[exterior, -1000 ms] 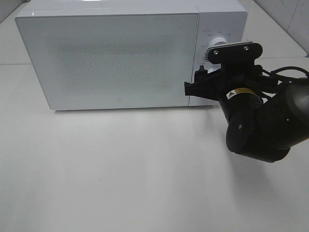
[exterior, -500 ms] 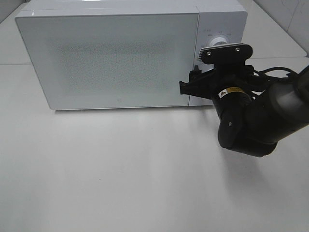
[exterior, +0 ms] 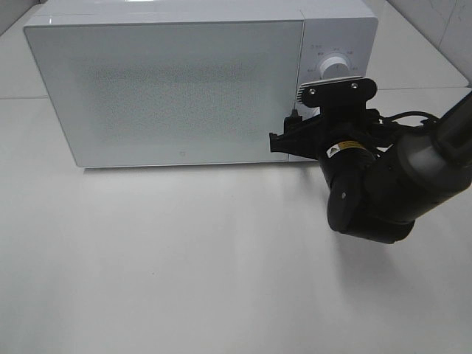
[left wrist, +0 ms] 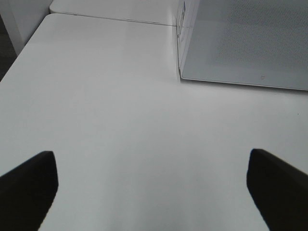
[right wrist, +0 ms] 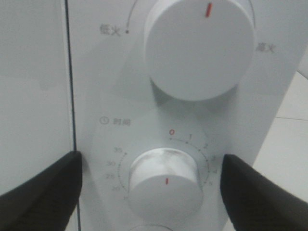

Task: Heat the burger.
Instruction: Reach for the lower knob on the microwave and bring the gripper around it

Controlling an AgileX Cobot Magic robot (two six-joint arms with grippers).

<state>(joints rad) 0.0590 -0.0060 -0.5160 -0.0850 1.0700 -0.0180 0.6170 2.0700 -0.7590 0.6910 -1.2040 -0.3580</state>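
Observation:
The burger is out of view. The white microwave stands at the back of the table with its door closed. My right gripper is up against the control panel, below the upper knob. In the right wrist view the right gripper is open, and its black fingers flank the lower timer knob with a gap on each side. That knob's red mark sits on the side toward the dial's 0. My left gripper is open over bare table, holding nothing.
The white table spreads in front of the microwave. In the left wrist view the microwave's front corner lies ahead of the left gripper. The left arm does not show in the exterior view.
The right arm has shifted left and lower along the control panel, uncovering the upper knob. The microwave door stays closed.

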